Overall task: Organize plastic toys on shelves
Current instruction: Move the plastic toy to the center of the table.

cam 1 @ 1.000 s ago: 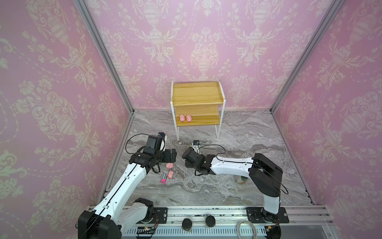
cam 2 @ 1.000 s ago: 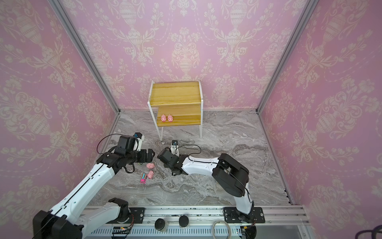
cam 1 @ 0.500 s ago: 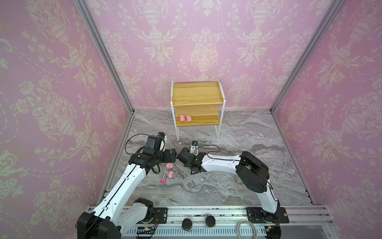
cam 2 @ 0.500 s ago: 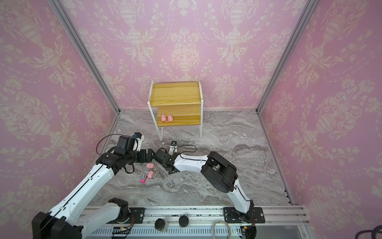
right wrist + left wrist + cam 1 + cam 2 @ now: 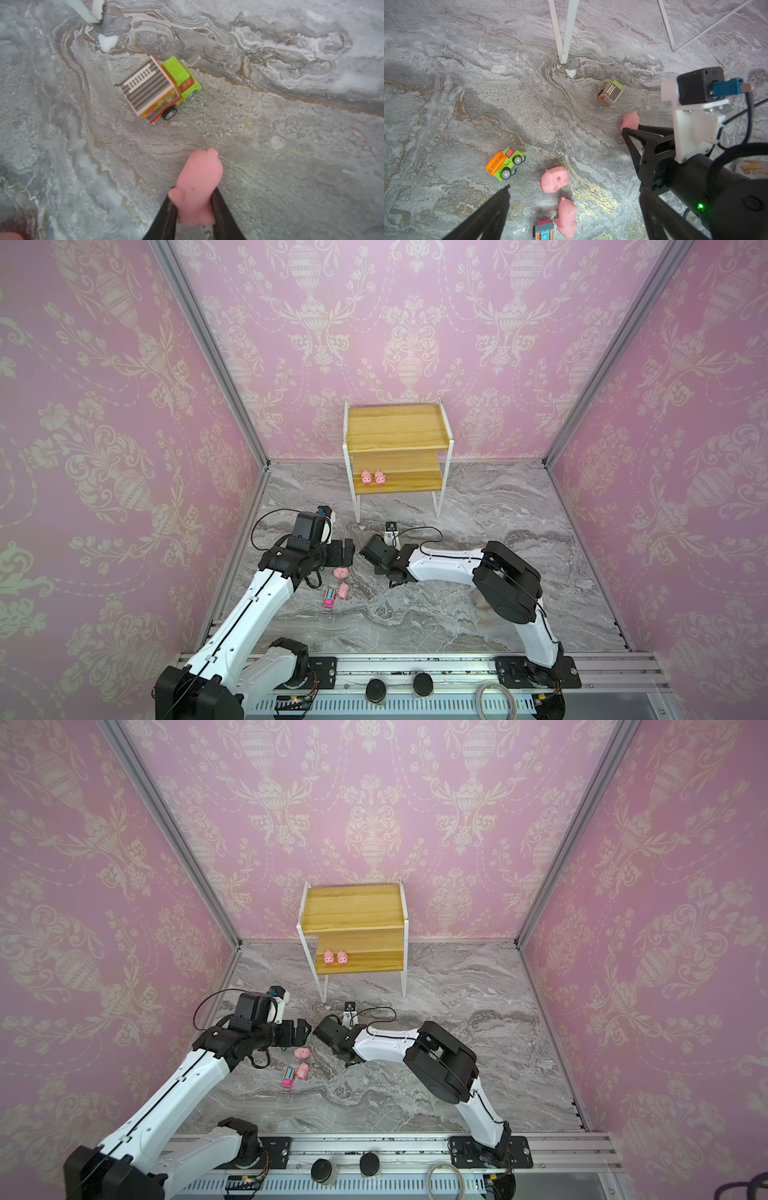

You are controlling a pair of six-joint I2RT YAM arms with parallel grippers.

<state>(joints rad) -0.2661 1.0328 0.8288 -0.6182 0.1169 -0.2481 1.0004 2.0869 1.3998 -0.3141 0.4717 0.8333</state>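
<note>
Since a second ago our right gripper (image 5: 194, 192) has narrowed onto a pink pig (image 5: 199, 176), pinching it low at the marble floor (image 5: 478, 510), with the shelves' (image 5: 395, 427) front leg (image 5: 355, 502) near at twelve o'clock. Our left gripper (image 5: 574, 187) hangs wide open at nine o'clock; we see broad floor toward three.

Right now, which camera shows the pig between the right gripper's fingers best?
Right wrist: the pink pig sits close and large, pinched between the fingers of the right gripper. Left wrist shows only one end poking past that gripper. In both top views the gripper hides it.
</note>
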